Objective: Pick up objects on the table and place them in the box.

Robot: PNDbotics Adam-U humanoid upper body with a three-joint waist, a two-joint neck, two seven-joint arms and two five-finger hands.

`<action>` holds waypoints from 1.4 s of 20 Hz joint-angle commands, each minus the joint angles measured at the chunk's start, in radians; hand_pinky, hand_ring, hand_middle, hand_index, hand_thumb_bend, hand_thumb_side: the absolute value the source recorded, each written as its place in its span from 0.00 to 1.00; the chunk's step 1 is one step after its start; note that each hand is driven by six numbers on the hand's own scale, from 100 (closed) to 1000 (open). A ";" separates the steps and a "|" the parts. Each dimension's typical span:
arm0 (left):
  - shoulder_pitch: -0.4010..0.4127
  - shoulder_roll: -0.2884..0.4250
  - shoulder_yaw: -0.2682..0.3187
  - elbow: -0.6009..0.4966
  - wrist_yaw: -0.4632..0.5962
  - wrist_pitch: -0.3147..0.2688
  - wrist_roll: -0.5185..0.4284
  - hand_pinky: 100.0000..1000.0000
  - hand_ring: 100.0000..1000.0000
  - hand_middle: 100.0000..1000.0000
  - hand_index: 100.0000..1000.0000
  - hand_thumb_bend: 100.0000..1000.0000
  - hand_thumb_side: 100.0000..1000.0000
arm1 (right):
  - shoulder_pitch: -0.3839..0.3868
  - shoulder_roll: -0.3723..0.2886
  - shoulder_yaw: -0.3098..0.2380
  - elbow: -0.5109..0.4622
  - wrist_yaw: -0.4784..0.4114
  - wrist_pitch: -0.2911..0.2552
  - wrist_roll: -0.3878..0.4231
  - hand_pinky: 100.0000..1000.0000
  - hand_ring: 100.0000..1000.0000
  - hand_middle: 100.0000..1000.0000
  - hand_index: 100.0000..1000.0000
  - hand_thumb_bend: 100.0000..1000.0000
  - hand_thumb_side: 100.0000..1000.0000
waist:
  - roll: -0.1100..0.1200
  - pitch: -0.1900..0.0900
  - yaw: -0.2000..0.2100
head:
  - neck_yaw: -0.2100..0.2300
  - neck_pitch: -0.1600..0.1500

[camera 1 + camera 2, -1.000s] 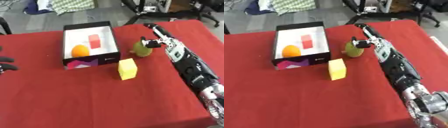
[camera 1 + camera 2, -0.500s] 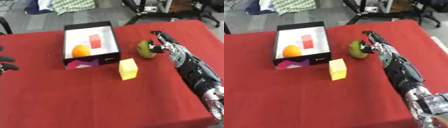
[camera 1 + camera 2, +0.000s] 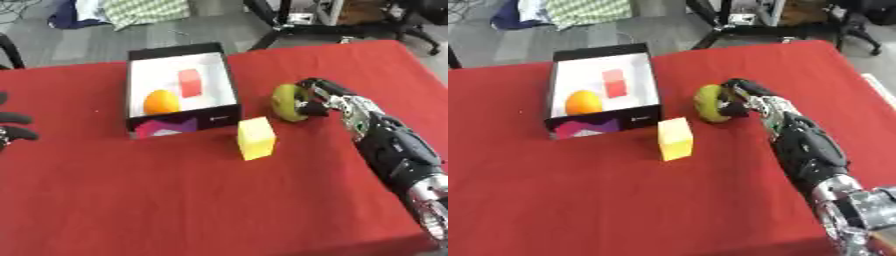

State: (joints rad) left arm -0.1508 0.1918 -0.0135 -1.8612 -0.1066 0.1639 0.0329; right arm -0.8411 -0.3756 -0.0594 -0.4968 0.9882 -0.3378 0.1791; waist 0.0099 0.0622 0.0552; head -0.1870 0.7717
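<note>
Showing left hand (image 3: 12,127) at edge: left eye view only.

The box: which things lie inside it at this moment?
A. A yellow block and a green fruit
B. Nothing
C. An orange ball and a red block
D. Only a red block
C: inside the box lie an orange ball and a red block, while the yellow block and the green fruit at the right hand are on the table outside it.
</note>
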 commanded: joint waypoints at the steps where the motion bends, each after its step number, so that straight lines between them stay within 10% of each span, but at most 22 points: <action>1: -0.007 0.015 0.009 -0.012 -0.003 0.000 -0.001 0.72 0.45 0.51 0.88 0.03 0.95 | 0.003 -0.020 0.012 -0.022 -0.032 -0.049 0.056 1.00 1.00 0.93 0.91 0.00 0.68 | -0.014 -0.026 -0.002 | 0.004 -0.002; 8: -0.004 0.016 0.010 -0.012 -0.002 0.000 0.000 0.72 0.45 0.51 0.88 0.03 0.95 | 0.018 -0.055 0.030 -0.100 -0.112 -0.165 0.172 1.00 1.00 0.94 0.91 0.00 0.78 | -0.015 -0.028 -0.008 | 0.009 -0.002; 13: -0.004 0.017 0.011 -0.013 -0.001 -0.001 0.001 0.72 0.45 0.51 0.88 0.03 0.95 | 0.020 -0.068 0.010 -0.121 -0.102 -0.237 0.252 1.00 0.97 0.87 0.50 0.00 0.14 | -0.015 -0.029 -0.011 | 0.010 -0.002; 17: -0.003 0.017 0.012 -0.013 -0.001 0.000 0.002 0.72 0.45 0.51 0.88 0.03 0.95 | 0.020 -0.071 -0.026 -0.181 -0.143 -0.236 0.267 1.00 0.87 0.77 0.29 0.00 0.12 | -0.015 -0.029 -0.012 | 0.010 -0.002; 28: -0.003 0.017 0.011 -0.013 0.003 -0.001 0.003 0.72 0.45 0.51 0.88 0.03 0.95 | 0.015 -0.073 -0.022 -0.255 -0.201 -0.261 0.205 1.00 0.84 0.73 0.29 0.00 0.11 | -0.015 -0.030 -0.012 | 0.006 -0.002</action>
State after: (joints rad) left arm -0.1471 0.1924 -0.0077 -1.8612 -0.1063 0.1640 0.0331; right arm -0.8079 -0.4207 -0.0795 -0.7210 0.8015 -0.5949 0.3982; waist 0.0065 0.0622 0.0435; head -0.1785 0.7717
